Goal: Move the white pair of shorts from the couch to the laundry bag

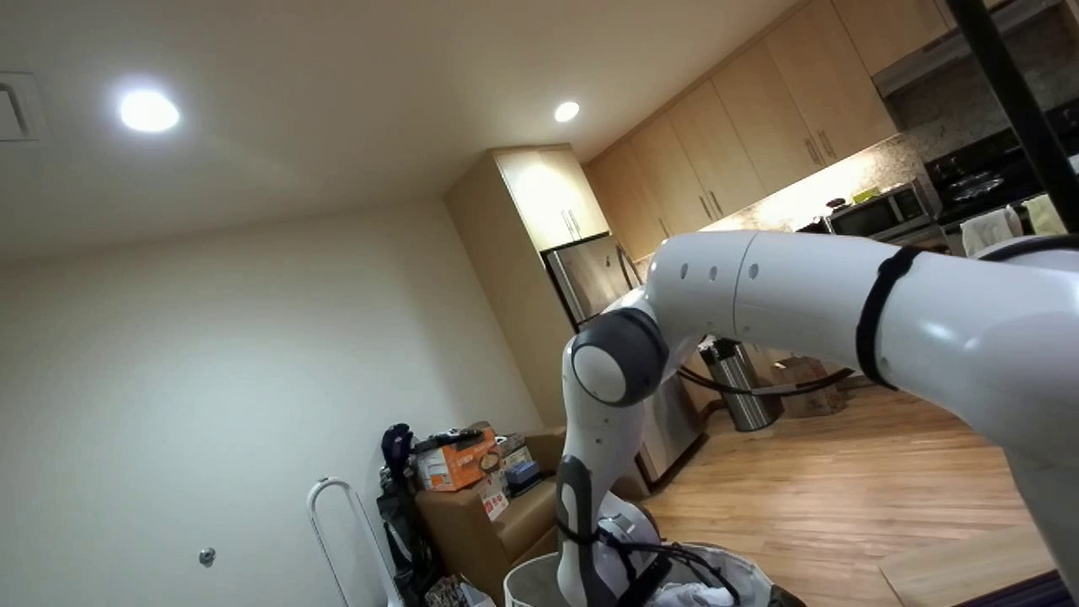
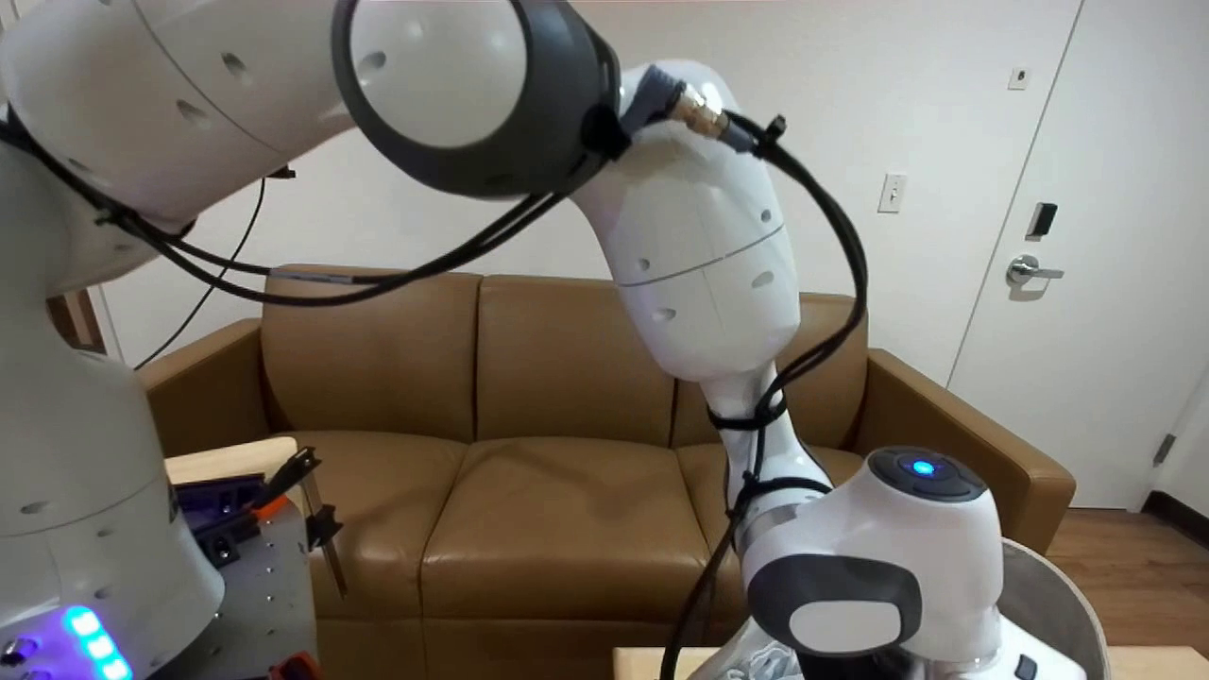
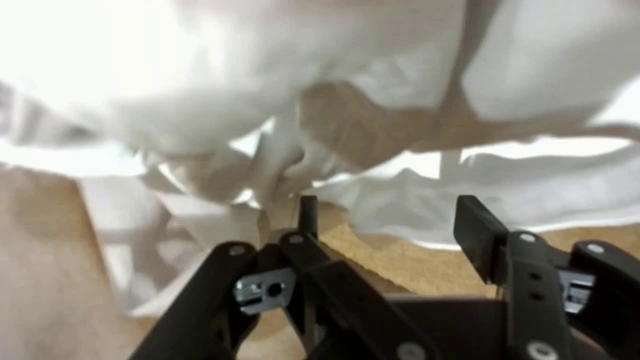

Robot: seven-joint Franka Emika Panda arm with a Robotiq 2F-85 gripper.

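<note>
- In an exterior view, couch (image 2: 567,529) is standing behind robot arm (image 2: 704,236).
- Door (image 2: 1115,359) is standing at couch's two o'clock, laundry bag (image 2: 1050,595) at four.
- Wrist view: shorts (image 3: 240,100) are stretching nine-to-three o'clock of gripper (image 3: 387,215).

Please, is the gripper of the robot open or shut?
Open: in the wrist view, the gripper has its fingertips clearly apart.

The couch (image 2: 567,529), kitchen cabinets (image 1: 725,135), fridge (image 1: 593,274) and microwave (image 1: 872,217) suggest a home.
</note>
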